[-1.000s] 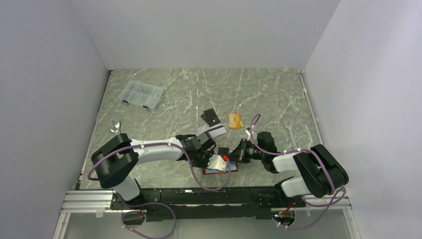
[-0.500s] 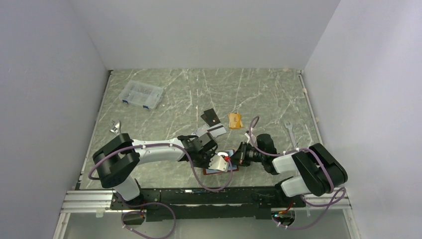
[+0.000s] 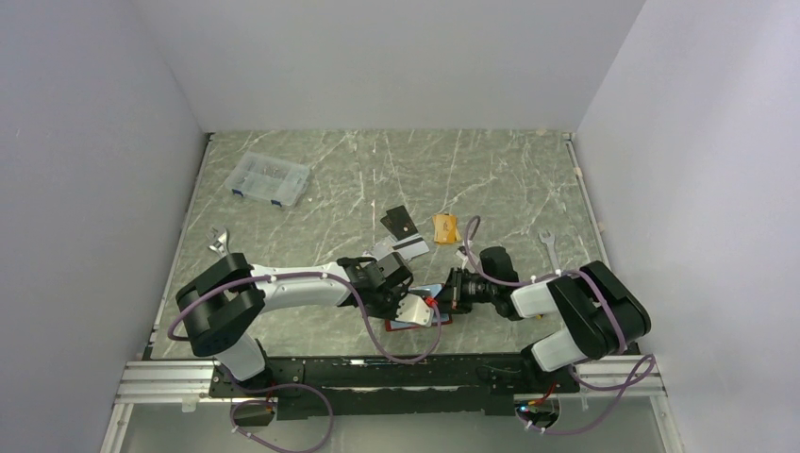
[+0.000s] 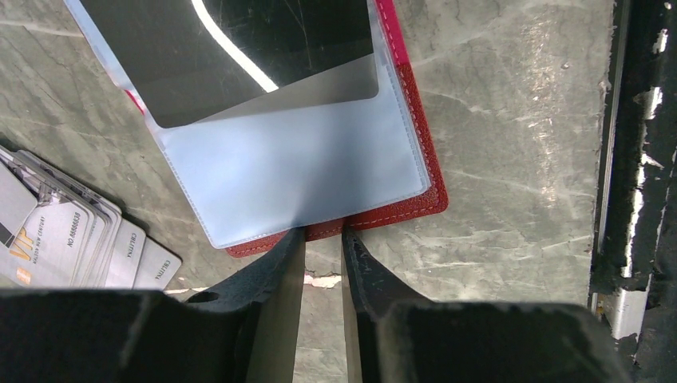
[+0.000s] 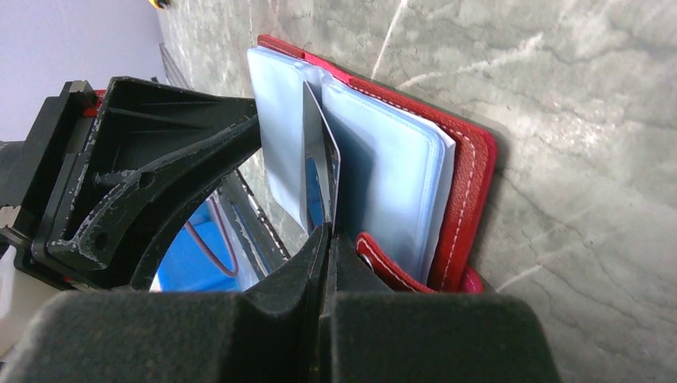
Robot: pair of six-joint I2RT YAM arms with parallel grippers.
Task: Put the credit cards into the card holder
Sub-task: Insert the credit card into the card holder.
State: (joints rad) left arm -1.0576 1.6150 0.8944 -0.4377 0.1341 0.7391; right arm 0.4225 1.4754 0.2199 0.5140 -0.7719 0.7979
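The dark-red card holder lies open near the front edge, its pale blue sleeves up. My right gripper is shut on a dark credit card, held edge-on between two sleeves of the holder. In the left wrist view the black card shows partly inside a sleeve. My left gripper is nearly shut with nothing between its jaws. Its tips rest on the holder's near red edge. More grey-white cards lie beside the holder. A black card and striped cards lie farther back.
A clear compartment box stands at the back left. A small orange item lies behind the grippers. One wrench lies at the left edge and another at the right. The black front rail runs just past the holder.
My right gripper has barely moved and has stayed shut on the card. My left gripper has stayed on the holder's edge.
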